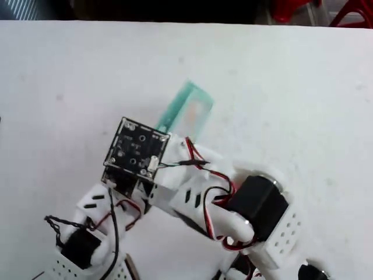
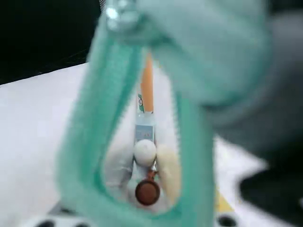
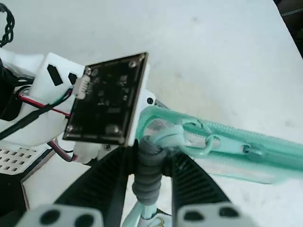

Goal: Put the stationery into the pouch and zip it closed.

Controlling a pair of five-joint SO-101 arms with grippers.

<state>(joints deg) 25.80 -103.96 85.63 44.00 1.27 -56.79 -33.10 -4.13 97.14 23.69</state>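
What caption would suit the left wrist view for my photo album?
Peering through the open mouth of a mint-green fabric pouch at a slender orange pencil lying inside.

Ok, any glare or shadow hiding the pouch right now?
High view: table evenly bright, no glare on the pouch, though an arm's camera board covers its near end. Left wrist view: pouch interior lit, pencil visible, room behind dark. Right wrist view: even light on the zipper.
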